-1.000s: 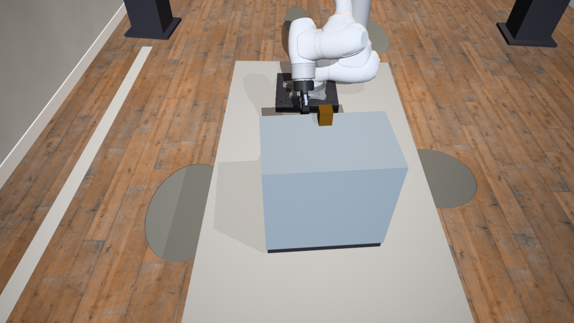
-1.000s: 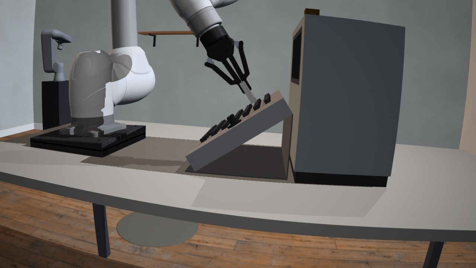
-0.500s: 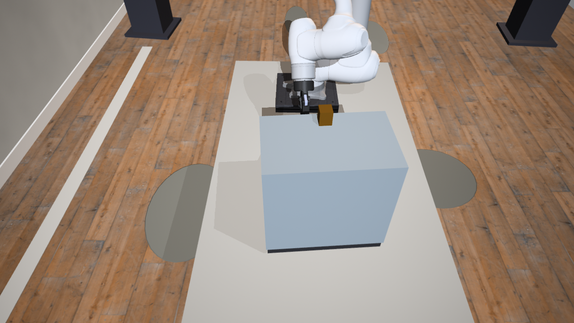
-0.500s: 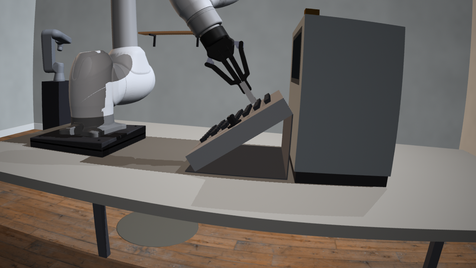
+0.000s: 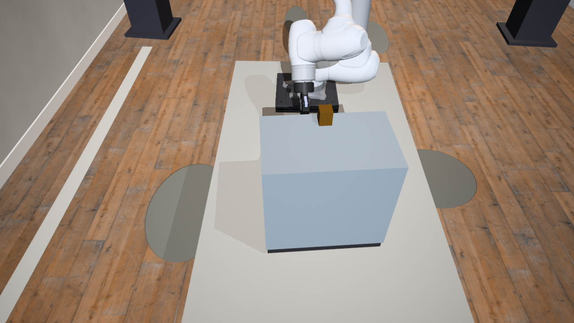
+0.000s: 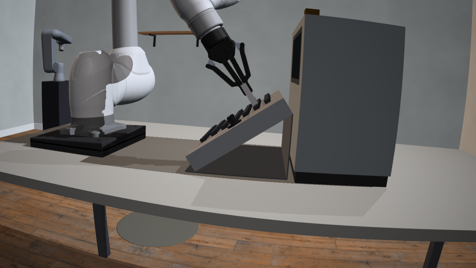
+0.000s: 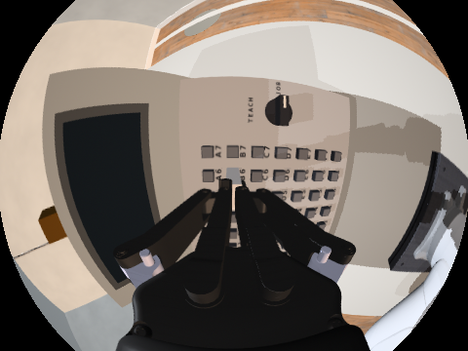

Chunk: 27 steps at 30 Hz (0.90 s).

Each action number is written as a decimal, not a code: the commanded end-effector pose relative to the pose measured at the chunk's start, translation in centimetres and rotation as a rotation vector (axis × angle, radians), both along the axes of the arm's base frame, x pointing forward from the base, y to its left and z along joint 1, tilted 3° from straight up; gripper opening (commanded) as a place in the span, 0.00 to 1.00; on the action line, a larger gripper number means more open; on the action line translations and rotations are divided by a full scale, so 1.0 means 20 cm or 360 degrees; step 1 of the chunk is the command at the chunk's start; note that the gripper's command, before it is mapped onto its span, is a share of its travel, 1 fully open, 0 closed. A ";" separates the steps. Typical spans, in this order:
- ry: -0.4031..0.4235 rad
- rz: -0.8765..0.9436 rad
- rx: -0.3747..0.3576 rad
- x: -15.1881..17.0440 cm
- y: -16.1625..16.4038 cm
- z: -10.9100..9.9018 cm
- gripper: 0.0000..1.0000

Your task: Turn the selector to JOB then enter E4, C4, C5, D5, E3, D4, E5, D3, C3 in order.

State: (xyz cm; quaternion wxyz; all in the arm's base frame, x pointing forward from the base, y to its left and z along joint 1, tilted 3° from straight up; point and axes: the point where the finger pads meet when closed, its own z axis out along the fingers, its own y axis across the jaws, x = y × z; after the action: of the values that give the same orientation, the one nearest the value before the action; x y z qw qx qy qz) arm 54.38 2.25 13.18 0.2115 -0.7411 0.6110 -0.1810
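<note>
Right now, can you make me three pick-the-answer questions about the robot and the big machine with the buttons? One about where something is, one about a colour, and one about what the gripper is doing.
1. Where is the small brown block?
A. on top of the big grey box-shaped machine
B. on the wooden floor
C. on the arm's black base plate

2. What colour is the round selector knob above the keys?
A. red
B. black
C. white

3. How is the black gripper?
A. wide open
B. shut on the brown block
C. shut on a thin grey stick

Answers: 1 A, it sits at the machine's top edge; 2 B, the wrist view shows it dark; 3 C, its fingers hold a thin grey stick, its tip at the slanted keypad.
</note>
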 end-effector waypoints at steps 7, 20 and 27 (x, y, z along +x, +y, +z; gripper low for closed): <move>0.0000 0.0000 0.0000 0.01 0.00 -0.02 0.00; 0.0000 0.0000 0.0000 0.02 0.00 -0.03 0.00; 0.0000 0.0000 0.0000 0.02 0.00 -0.04 0.00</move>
State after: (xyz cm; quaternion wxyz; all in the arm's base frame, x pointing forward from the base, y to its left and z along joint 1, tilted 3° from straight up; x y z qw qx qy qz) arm 54.81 2.33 12.48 0.2114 -0.7411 0.6110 -0.1809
